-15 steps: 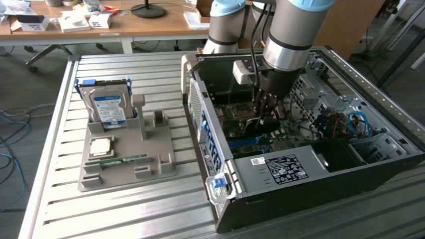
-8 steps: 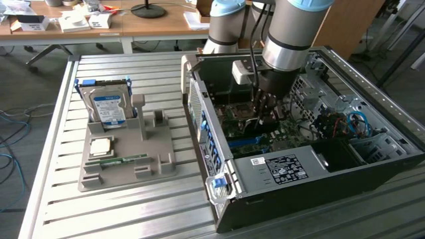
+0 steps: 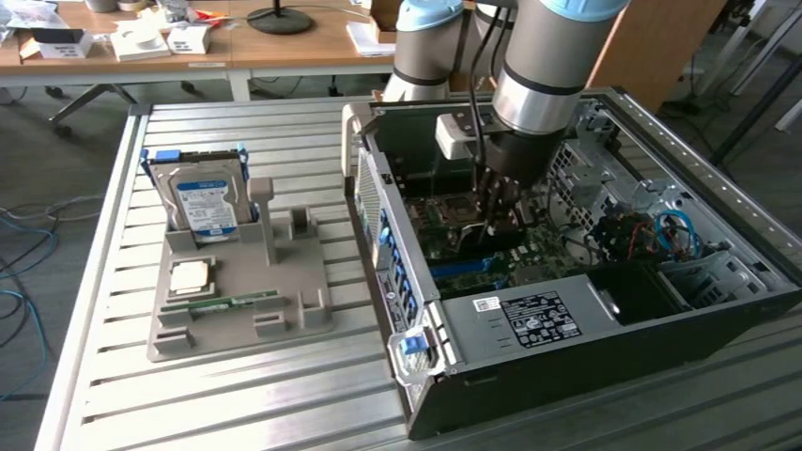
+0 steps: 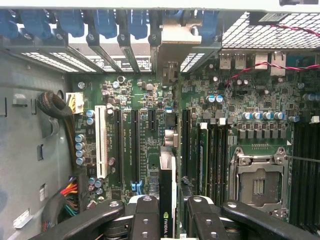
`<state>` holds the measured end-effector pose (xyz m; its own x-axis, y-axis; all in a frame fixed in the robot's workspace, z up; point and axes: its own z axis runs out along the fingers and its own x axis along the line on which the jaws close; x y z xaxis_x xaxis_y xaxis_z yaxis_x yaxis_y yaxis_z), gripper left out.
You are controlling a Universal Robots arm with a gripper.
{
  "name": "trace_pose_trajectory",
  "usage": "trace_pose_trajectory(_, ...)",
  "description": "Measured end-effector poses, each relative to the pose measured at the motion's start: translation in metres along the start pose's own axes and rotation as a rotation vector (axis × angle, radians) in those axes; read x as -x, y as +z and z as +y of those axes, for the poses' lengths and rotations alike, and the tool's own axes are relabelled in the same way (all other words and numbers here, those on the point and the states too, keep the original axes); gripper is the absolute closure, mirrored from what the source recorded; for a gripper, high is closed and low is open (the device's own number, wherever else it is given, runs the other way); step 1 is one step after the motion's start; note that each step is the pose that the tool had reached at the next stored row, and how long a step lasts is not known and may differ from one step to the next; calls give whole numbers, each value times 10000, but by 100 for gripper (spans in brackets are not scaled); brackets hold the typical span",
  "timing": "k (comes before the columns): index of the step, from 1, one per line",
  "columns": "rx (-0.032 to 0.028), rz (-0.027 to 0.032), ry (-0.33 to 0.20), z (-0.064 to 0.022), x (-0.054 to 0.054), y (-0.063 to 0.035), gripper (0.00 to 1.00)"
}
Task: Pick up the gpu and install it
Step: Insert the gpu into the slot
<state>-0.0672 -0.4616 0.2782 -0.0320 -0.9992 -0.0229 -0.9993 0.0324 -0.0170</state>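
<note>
While the slatted aluminium table (image 3: 251, 404) is carrying the open computer case (image 3: 589, 376), the 1 robot arm (image 3: 551, 66) is reaching down into it, over the green motherboard (image 4: 145, 95). Its gripper (image 4: 168, 212) is clamping the gpu (image 4: 167, 172) edge-on between 2 black fingers (image 4: 146, 217). The card is hanging inside the case just above the board, running parallel to the long black expansion slots (image 4: 135, 145), with its far end pointing toward the rear slot openings (image 4: 140, 62). I am judging misalignment to be the main risk. If the card is sitting tilted in the grip, its edge connector may be missing the slot and pressing on bare board, or its far end may be catching the rear frame.
</note>
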Motion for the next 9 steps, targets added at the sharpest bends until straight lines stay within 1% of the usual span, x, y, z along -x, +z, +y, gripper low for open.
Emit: trace_pose_trajectory(9,0,0,0,20,-1,0,74)
